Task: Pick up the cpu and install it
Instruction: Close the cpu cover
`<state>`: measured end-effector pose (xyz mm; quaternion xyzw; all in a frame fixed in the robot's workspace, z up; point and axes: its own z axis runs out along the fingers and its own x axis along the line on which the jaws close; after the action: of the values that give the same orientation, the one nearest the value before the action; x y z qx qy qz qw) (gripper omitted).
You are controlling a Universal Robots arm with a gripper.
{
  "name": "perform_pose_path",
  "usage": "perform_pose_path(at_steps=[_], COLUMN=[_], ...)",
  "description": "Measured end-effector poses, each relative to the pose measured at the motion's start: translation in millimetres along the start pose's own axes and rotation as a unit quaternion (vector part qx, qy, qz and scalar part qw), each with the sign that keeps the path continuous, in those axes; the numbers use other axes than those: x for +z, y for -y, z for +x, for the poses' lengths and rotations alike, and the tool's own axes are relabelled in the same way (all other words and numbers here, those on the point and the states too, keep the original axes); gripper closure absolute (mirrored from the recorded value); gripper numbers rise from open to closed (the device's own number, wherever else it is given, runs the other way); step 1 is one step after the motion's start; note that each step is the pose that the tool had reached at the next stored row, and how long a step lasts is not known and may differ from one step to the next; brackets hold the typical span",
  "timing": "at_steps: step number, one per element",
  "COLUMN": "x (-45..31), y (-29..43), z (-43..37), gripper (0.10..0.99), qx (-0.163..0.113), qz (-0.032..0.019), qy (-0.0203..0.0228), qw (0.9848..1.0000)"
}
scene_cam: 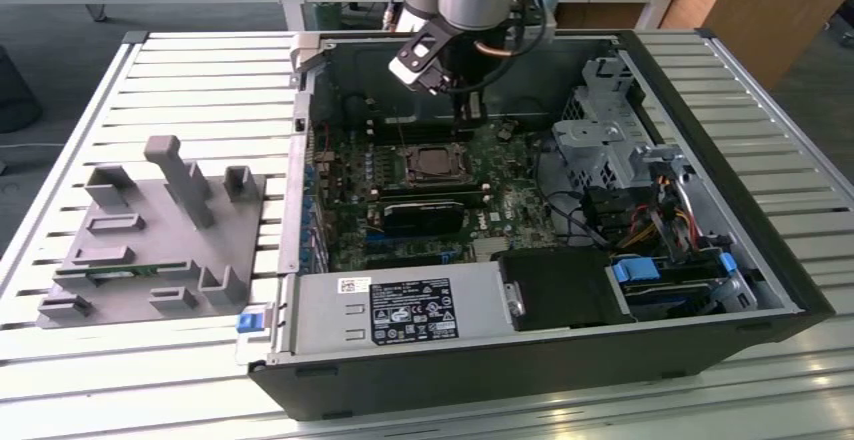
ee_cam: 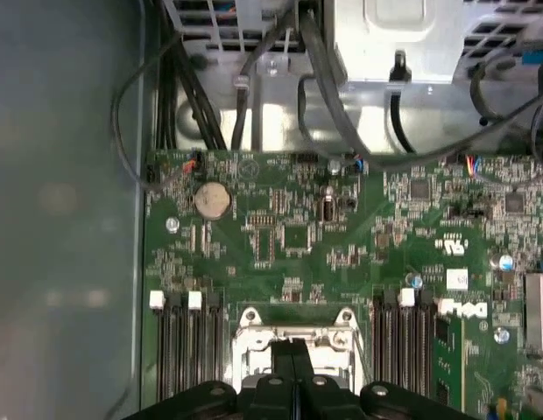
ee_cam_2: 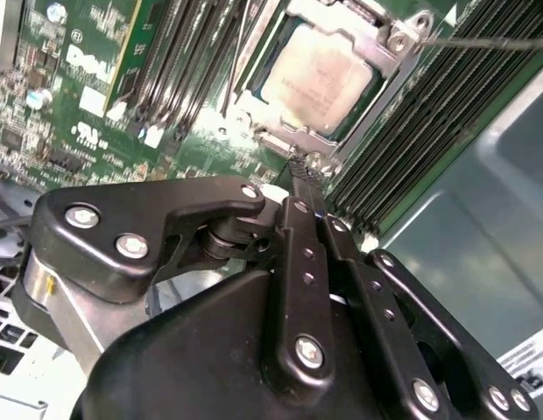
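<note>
Gripper point(ee_cam_2: 302, 171) pressed together on nothing, tips poised just beside the cpu point(ee_cam_2: 320, 74), which sits flat in its socket frame point(ee_cam_2: 390, 48). Placement looks done, I judge. Any further move calls for a straight vertical path between the flanking memory slots point(ee_cam_2: 429, 114). Beyond lie the green motherboard point(ee_cam: 289, 236), the open computer case point(scene_cam: 747, 260) and the slatted table point(scene_cam: 200, 70).

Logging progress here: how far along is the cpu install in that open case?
Mostly done, it seems: the cpu already sits in its socket on the motherboard. In hand: nothing; the tool is shut and empty, its tips close by the socket's edge. Left: I cannot tell whether the socket's clamp is latched.
</note>
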<state>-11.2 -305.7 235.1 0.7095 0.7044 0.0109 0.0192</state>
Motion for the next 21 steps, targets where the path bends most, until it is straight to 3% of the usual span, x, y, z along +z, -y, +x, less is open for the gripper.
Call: perform_pose_path(at_steps=[21], x=[1.6], y=[25.6], z=[-0.1], gripper=[0.976], qx=[0.0], qz=[-0.0001], qy=[0.0], qw=[1.0])
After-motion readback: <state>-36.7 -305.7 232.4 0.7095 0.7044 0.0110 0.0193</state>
